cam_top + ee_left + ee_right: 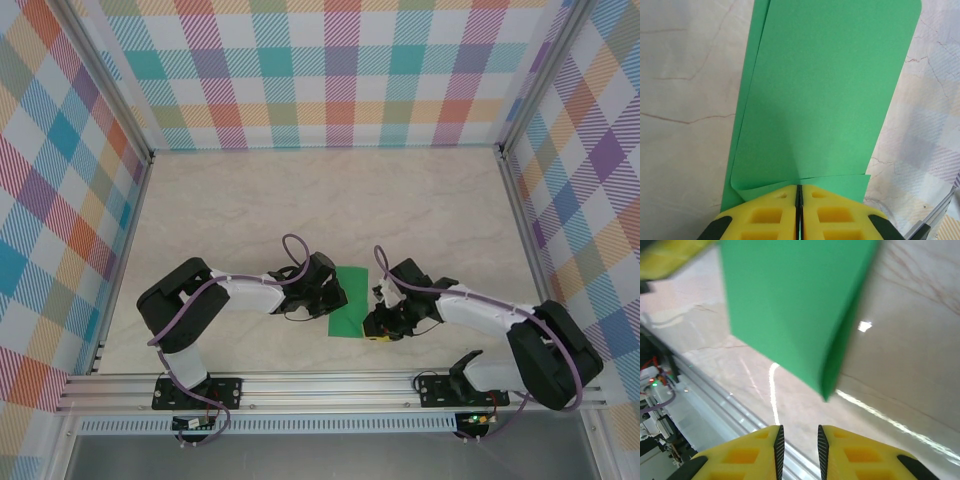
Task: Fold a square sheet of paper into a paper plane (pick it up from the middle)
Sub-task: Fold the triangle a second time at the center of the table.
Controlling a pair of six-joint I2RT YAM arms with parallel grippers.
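The square sheet of paper (pixel 351 300) is bright green and lies doubled over between the two arms, its upper layer bowed above the lower one (pixel 825 90). My left gripper (pixel 800 192) is shut on top of the sheet, where the paper runs beneath the yellow fingers (pixel 765 215). From above, the left gripper (pixel 328 292) sits at the paper's left side. My right gripper (pixel 798 435) is open with a narrow gap and nothing in it. It hangs short of the paper's folded corner (pixel 827 390), at the paper's lower right (pixel 381 322).
The pale marble-pattern tabletop (pixel 300 200) stretches behind the paper. An aluminium rail (pixel 330 385) runs along the near edge and also shows in the right wrist view (pixel 715 405). Checked walls (pixel 330 70) close in the back and both sides.
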